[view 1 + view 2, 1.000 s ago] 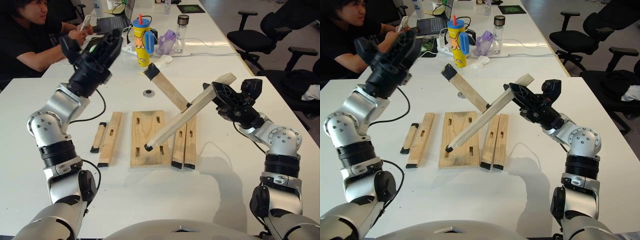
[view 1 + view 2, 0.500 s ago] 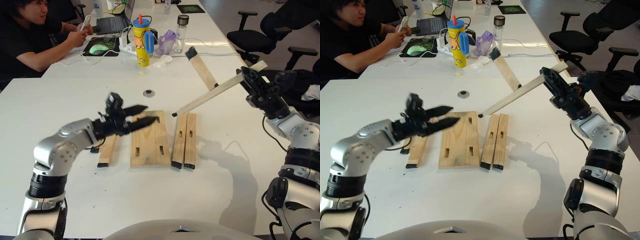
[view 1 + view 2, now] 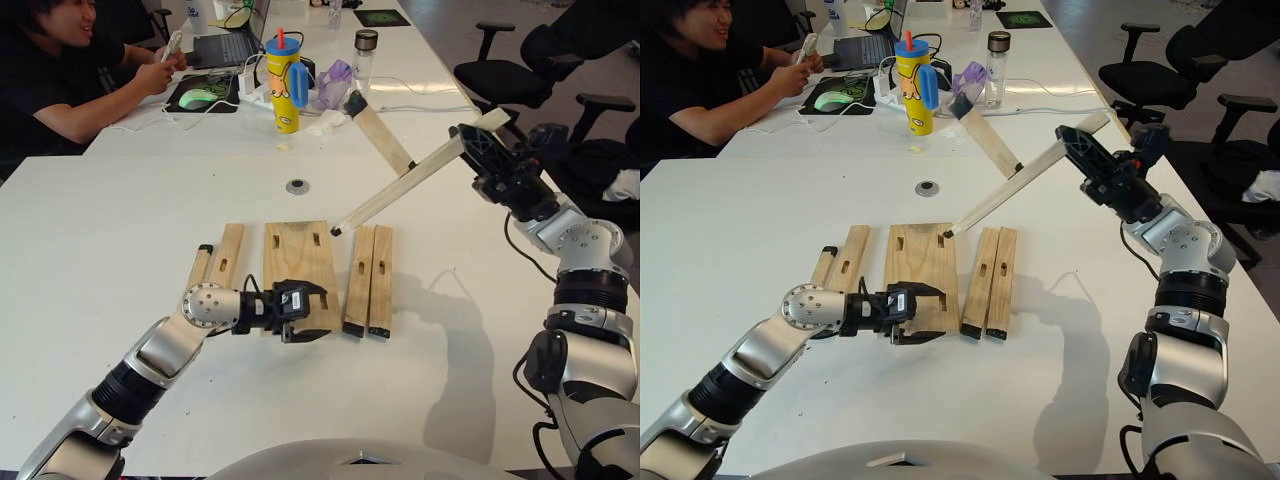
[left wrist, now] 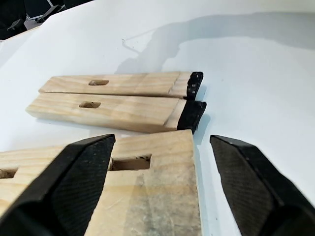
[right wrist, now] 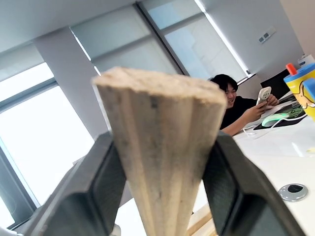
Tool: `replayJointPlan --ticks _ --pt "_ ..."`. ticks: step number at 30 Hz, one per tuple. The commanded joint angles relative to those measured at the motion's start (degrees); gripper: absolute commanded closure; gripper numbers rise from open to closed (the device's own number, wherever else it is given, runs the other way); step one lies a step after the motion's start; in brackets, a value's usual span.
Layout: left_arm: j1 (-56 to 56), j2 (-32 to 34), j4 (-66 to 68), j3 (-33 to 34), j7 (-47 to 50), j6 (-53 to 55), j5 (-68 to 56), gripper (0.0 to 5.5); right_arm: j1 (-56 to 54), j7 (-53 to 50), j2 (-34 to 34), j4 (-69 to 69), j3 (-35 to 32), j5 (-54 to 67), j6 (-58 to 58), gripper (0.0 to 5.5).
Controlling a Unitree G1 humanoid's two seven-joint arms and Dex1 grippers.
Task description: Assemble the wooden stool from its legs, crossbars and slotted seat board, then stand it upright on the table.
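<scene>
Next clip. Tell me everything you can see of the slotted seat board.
The slotted seat board is a pale, unfinished-looking wooden rectangle, wider than the pieces around it, with small rectangular slots cut near its ends. It lies flat on the white table, long side running away from the robot, not yet joined to anything. The left gripper is at its near end, jaws open, one above the wood and one past the near edge; contact is unclear.

An open-plan office is indicated. Long white tables [image 3: 90, 230] are set end to end, and black swivel chairs [image 3: 508, 78] are parked at 2 o'clock. A laptop [image 3: 225, 45] and a mouse [image 3: 203, 97] are laid out at 11 o'clock. Tall windows [image 5: 216, 44] with roller blinds are seen behind.
</scene>
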Motion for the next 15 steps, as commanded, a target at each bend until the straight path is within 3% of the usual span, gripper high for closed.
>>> replayJointPlan --ticks 1,15 --pt "1.84 2.03 1.34 0.74 -1.07 -2.03 2.46 1.92 1.08 1.77 0.86 -3.39 1.89 -1.54 -0.61 3.45" --pt "1.19 0.47 13.84 -1.21 2.02 -6.22 12.79 1.92 4.38 9.09 0.31 -12.33 10.93 -8.49 -5.72 3.45"
